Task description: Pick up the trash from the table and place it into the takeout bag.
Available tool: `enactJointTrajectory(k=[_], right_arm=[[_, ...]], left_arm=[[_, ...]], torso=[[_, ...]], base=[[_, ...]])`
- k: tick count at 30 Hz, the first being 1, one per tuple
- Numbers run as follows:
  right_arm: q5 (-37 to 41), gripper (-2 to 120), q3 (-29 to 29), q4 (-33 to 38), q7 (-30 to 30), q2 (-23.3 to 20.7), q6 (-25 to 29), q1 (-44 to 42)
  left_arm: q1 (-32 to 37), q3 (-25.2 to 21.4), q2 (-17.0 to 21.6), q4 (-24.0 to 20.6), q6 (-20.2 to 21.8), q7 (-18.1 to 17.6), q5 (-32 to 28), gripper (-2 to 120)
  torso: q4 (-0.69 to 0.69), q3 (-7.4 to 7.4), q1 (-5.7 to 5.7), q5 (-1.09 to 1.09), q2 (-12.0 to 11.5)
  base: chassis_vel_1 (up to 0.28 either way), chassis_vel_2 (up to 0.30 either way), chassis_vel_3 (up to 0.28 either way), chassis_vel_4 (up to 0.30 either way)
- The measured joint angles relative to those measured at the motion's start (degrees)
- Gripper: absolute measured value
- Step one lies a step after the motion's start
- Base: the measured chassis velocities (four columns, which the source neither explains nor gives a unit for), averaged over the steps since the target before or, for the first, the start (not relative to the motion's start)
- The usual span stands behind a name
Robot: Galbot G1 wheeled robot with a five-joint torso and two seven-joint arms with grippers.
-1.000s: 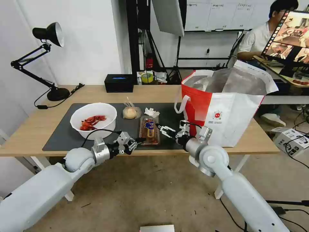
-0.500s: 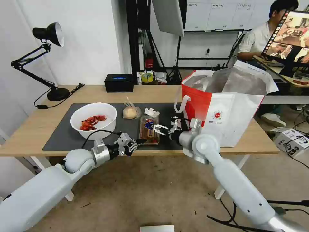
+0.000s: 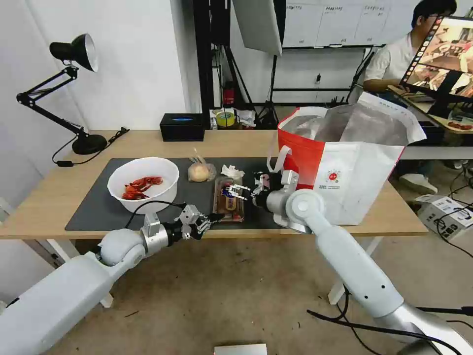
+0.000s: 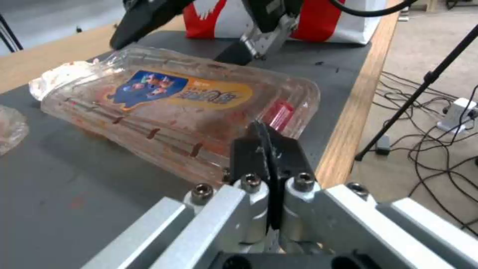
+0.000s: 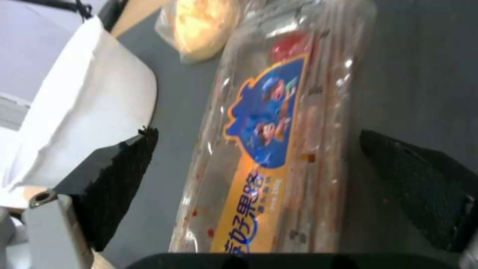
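On the dark grey mat (image 3: 98,207) of the table (image 3: 44,207), your right gripper (image 3: 234,191) now hangs over the far half of the clear plastic tray (image 3: 228,199), its fingers spread apart; the right wrist view shows the two black pads (image 5: 119,186) standing one on either side of the tray's blue and orange label (image 5: 259,149), with the tray between them and not yet clamped. Compare the head view of a second ago: the right gripper then sat off the tray's right edge, nearer the takeout bag (image 3: 345,172), and the arm has since swung leftward and farther onto the table, so that its elbow now rises in front of the bag. Your left gripper (image 3: 209,218) has hardly shifted; it rests at the near edge of the mat, at the tray's near left corner, and the left wrist view shows its dark fingertips (image 4: 269,149) pressed together on the tray's thin rim, holding it. The tray itself lies where it lay before, flat on the mat. The white bowl (image 3: 143,183) with red shells, the bagged bun (image 3: 199,172) and the crumpled tissue (image 3: 231,172) remain in their former places on the mat, and the bag stands open at the table's right end.
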Motion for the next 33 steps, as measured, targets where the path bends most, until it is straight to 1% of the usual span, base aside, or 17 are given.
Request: enactJointTrajectory(k=[20,23,26,27,29,30,31,33], right_arm=[[2.1,100,-2.1,-3.9,1.2,2.7,-2.9,2.6],[2.9,97,-2.6,-4.0,1.8,2.6,-3.3,2.9],[4.0,84,-2.9,-3.9,2.9,2.3,-3.3,3.0],[4.0,84,-2.9,-3.9,2.9,2.3,-3.3,3.0],[4.4,76,-3.0,-3.9,3.2,2.1,-3.3,3.0],[4.6,69,-3.0,-3.9,3.3,1.9,-3.4,2.9],[4.6,69,-3.0,-3.9,3.3,1.9,-3.4,2.9],[4.8,59,-3.1,-3.7,3.3,1.6,-3.4,2.7]], left_arm=[[0.8,-0.8,0.0,-0.1,-0.3,0.1,0.1,0],[1.0,-1.0,0.0,-0.2,-0.4,0.1,0.1,0],[1.2,-1.2,0.0,-0.3,-0.5,0.1,0.1,0],[1.2,-1.2,0.0,-0.3,-0.5,0.1,0.1,0],[1.3,-1.2,0.0,-0.4,-0.5,0.1,0.1,0],[1.3,-1.3,0.0,-0.4,-0.5,0.1,0.1,0],[1.3,-1.3,0.0,-0.4,-0.5,0.1,0.1,0],[1.4,-1.3,0.0,-0.5,-0.6,0.1,0.1,0]], torso=[[-0.02,-0.02,-0.01,0.00,0.0],[-0.04,-0.02,-0.01,-0.01,0.0],[-0.05,-0.02,-0.02,-0.01,0.0],[-0.05,-0.02,-0.02,-0.01,0.0],[-0.05,-0.02,-0.02,-0.01,0.0],[-0.05,-0.02,-0.02,-0.01,0.0],[-0.05,-0.02,-0.02,-0.01,0.0],[-0.04,-0.01,-0.01,0.00,0.0]], base=[[0.000,0.000,0.000,0.000],[0.000,0.000,0.000,0.000],[0.000,0.000,0.000,0.000],[0.000,0.000,0.000,0.000],[0.000,0.000,0.000,0.000],[0.000,0.000,0.000,0.000],[0.000,0.000,0.000,0.000],[0.000,0.000,0.000,0.000]])
